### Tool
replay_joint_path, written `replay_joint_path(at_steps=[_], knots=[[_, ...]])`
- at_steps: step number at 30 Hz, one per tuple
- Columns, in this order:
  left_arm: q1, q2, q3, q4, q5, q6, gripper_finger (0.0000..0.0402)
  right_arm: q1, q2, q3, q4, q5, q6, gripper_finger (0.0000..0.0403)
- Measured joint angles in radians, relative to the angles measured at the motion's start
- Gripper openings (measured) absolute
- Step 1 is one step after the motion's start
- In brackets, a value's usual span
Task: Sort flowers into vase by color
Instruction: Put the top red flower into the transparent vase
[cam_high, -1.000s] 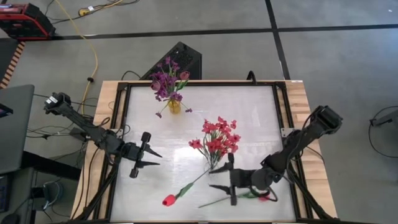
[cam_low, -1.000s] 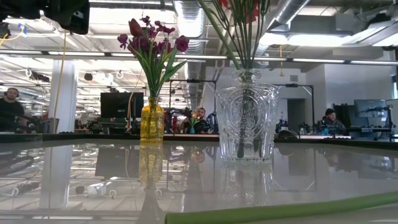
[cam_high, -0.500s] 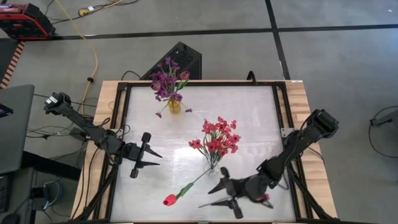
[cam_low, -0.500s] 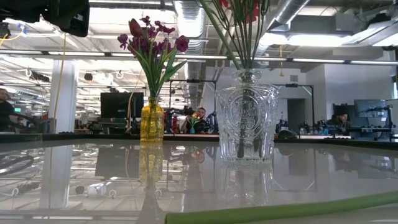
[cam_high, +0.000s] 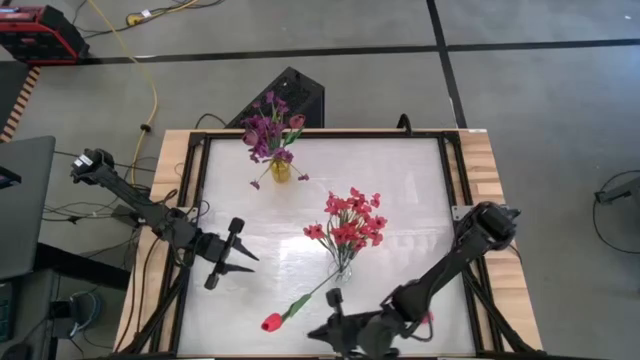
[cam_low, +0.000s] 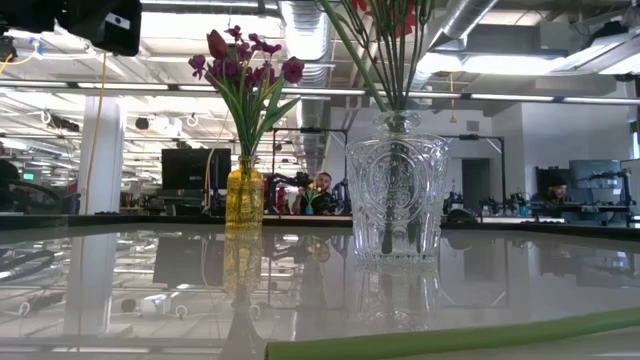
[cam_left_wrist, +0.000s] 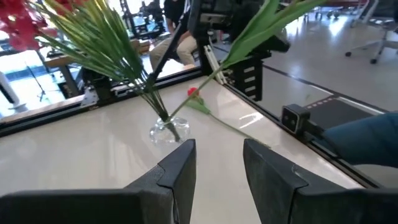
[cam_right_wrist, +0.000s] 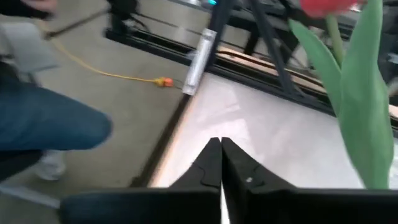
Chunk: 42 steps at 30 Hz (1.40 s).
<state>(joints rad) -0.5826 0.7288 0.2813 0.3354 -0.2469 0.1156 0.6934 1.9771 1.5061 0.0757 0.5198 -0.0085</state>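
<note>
Two jaws: right closed empty, left parted.

Overhead looks down; low level; both share clear vase (cam_high: 343, 268).

Bright, even ceiling light fills the room. From above, the white tabletop (cam_high: 400, 200) glares pale at the centre of the frame, and both arms throw only faint, soft shadows. At table height, strip lights (cam_low: 190, 92) across the upper half mirror in the glossy surface below, and the green stem (cam_low: 450, 335) at the bottom right is out of focus. The right wrist view is smeared with blur; its red tulip (cam_right_wrist: 326, 6) at the top right edge shows no detail.
</note>
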Motion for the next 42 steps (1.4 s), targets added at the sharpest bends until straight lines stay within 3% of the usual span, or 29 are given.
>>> replay_joint_path(at_steps=[5,9,15,21,28,34,42], knots=[[0.0,0.0,0.0,-0.024,0.028,-0.032,0.0124,-0.031,0.104,0.105,0.016,0.096,-0.023,0.0031],[-0.001,0.007,0.0,-0.035,0.046,-0.042,0.0124,-0.035,0.17,0.187,0.012,0.253,-0.1,0.0027],[-0.001,0.011,0.0,-0.043,0.091,-0.07,0.0124,-0.017,0.206,0.259,0.008,0.64,-0.182,0.0016],[-0.001,0.01,0.0,-0.054,0.112,-0.075,0.0124,-0.017,0.197,0.257,0.01,0.881,-0.151,0.0026],[-0.001,0.01,0.0,-0.054,0.112,-0.077,0.0124,-0.01,0.188,0.256,0.011,0.932,-0.181,0.0019],[-0.001,0.01,0.0,-0.053,0.112,-0.078,0.0124,0.023,0.11,0.256,-0.05,0.945,-0.101,0.0022],[-0.001,0.01,0.0,-0.048,0.112,-0.079,0.0124,0.029,0.007,0.257,-0.522,0.942,0.294,0.0022]])
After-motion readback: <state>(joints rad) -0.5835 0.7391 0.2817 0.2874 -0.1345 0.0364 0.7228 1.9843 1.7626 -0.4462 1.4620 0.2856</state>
